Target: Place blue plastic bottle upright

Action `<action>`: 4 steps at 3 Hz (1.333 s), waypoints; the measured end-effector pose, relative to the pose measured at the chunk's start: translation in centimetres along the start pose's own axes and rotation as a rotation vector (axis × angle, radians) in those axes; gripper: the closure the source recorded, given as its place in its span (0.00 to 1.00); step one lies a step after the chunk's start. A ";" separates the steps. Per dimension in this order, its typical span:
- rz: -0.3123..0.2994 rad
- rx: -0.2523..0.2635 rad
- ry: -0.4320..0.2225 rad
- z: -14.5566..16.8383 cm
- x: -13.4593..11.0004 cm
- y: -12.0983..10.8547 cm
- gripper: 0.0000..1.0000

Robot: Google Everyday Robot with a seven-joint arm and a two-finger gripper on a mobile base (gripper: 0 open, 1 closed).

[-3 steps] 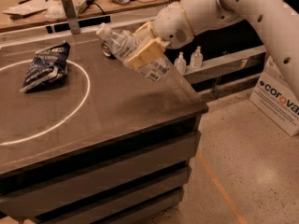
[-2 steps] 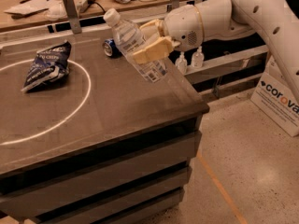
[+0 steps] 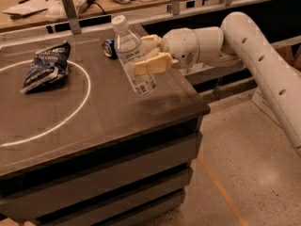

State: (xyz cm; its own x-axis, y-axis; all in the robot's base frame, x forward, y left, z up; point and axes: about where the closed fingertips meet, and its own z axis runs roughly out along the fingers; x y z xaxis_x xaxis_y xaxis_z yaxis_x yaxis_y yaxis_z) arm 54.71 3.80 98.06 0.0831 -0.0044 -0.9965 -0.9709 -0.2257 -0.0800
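Note:
The blue plastic bottle [image 3: 133, 55] is clear and ribbed, with a white cap at the top and a white label near its base. It stands almost upright, leaning slightly left, its base just above or on the dark table [image 3: 94, 112] near the right edge. My gripper [image 3: 149, 53] comes in from the right and is shut on the bottle's middle, one tan finger [image 3: 153, 64] in front and one behind.
A short blue-and-white can [image 3: 109, 48] lies on its side just behind the bottle. A dark blue snack bag [image 3: 46, 66] lies inside a white circle [image 3: 70, 112] on the left. The table's right edge is close to the bottle. A cluttered bench stands behind.
The gripper has turned the bottle from lying tilted with its cap to the left to nearly upright. The can behind is still in view.

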 end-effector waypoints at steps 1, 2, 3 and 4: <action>-0.001 -0.001 -0.001 0.0 0.1 0.0 1.00; -0.015 0.021 -0.022 0.1 0.3 0.1 1.00; -0.046 0.036 -0.058 0.4 0.8 -0.3 1.00; -0.062 0.028 -0.064 0.7 2.3 -0.9 1.00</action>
State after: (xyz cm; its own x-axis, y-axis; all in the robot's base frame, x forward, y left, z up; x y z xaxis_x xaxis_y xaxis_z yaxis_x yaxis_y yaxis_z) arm 55.60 4.70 95.83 0.1295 0.0712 -0.9890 -0.9704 -0.1961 -0.1412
